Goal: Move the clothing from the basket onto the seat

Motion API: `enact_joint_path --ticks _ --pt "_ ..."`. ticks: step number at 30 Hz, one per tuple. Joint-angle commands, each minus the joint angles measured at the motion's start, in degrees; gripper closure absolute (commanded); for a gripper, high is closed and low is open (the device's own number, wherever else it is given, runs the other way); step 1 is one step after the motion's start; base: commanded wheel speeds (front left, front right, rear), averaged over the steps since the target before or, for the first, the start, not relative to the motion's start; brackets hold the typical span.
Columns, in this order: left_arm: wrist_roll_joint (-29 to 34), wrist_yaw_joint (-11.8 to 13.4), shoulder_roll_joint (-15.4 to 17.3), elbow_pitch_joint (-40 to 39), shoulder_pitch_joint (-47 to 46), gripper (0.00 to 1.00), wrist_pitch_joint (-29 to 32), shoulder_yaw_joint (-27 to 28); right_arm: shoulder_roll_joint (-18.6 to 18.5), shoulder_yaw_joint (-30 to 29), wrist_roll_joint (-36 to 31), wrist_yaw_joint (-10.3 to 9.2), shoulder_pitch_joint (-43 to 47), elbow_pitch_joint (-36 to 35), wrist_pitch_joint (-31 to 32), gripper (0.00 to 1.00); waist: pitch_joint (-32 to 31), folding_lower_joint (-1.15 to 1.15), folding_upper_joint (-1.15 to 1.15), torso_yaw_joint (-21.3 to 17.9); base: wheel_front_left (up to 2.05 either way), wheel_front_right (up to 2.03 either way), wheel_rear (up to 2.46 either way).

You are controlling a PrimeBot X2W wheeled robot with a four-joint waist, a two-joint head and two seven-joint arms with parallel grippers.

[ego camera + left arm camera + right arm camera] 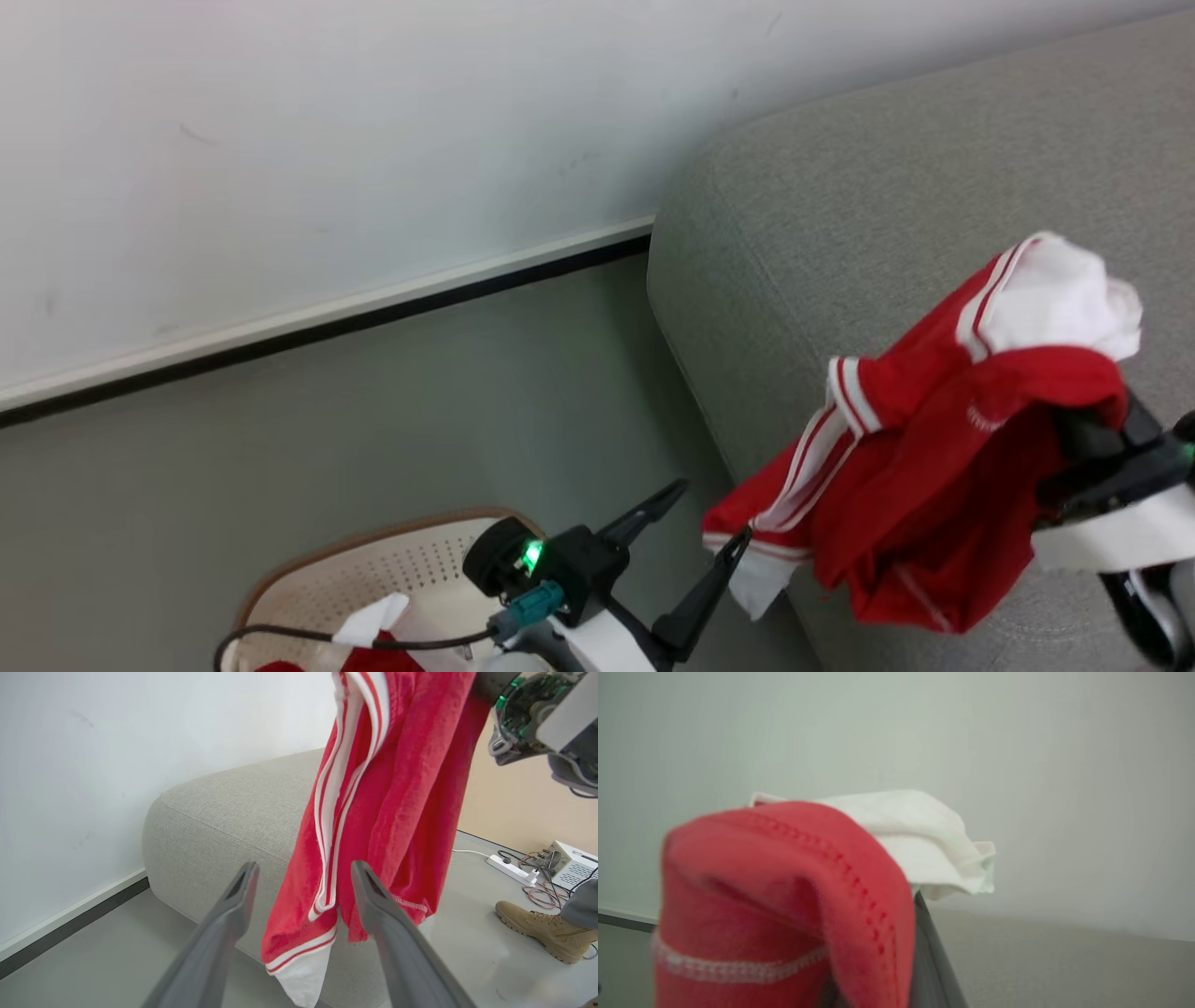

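Clothing (pixel 920 467): the red jersey hangs lengthwise from our right gripper (pixel 1088 443), over the seat's front corner and clear of the basket.
Right gripper: clenched on the bunched top of the jersey, fingers buried in cloth.
Left gripper (pixel 709 511): fingers spread and empty, with the hem dangling just ahead of them.
Basket (pixel 373 539): low beside us, with red-and-white cloth (pixel 369 621) inside.
Seat (pixel 887 187): below and beyond the jersey. We judge the way clear.
Far side: a boot (pixel 542 928) and a power strip (pixel 509 870) on the floor.
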Motion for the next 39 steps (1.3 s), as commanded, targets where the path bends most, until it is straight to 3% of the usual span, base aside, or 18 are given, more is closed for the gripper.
enact_joint_path --ticks 1,5,11,24,28,36,37,38,39 --pt "0.79 -0.23 0.55 0.14 -1.21 0.0 -0.04 0.18 -0.74 -0.77 -0.18 0.03 -2.46 -0.24 -0.19 1.0 3.26 0.0 0.0 1.53 0.0 0.0 0.0" --pt "1.58 -0.4 0.84 0.41 -4.27 0.0 -0.04 0.47 -2.34 -4.16 -0.03 0.02 -10.25 1.29 -0.18 1.0 8.32 0.0 0.0 3.9 0.0 0.0 0.0" --pt "2.9 -0.59 0.74 0.11 -8.96 0.0 -0.04 0.8 -7.79 -11.42 0.64 0.02 -23.86 6.47 -0.04 1.0 15.74 0.0 0.0 7.86 0.0 0.0 0.0" --pt "4.83 0.13 0.56 -2.7 -13.77 0.0 -0.04 3.74 -18.64 -17.59 1.48 0.01 -47.9 27.22 4.49 1.0 26.3 0.0 0.0 13.69 0.0 0.0 0.0" --pt "5.69 0.37 0.78 -3.36 -14.37 0.0 -0.04 4.2 -19.64 -19.06 -0.44 0.0 -50.27 35.96 5.02 1.0 29.32 0.0 0.0 15.1 0.0 0.0 0.0" --pt "6.21 0.8 0.97 -3.68 -12.81 0.0 -0.04 4.49 -16.41 -22.03 -4.28 0.0 -48.94 51.46 3.62 1.0 31.17 0.0 0.0 17.47 0.0 0.0 0.0" --pt "6.15 0.87 0.88 -3.75 -12.66 0.0 -0.04 4.55 -16.17 -22.2 -4.75 0.0 -48.73 53.24 3.53 0.96 31.13 0.0 0.0 17.72 0.0 0.0 0.0" --pt "6.02 0.89 0.8 -3.79 -12.41 0.0 -0.04 4.61 -15.82 -22.48 -5.18 0.0 -48.6 54.96 3.36 0.67 30.91 0.0 0.0 17.9 0.0 0.0 0.0" --pt "5.92 0.94 0.76 -3.89 -12.13 0.0 -0.04 4.75 -15.6 -22.52 -6.03 0.0 -48.43 56.51 3.53 0.0 30.57 0.0 0.0 18.04 0.0 0.0 0.0"
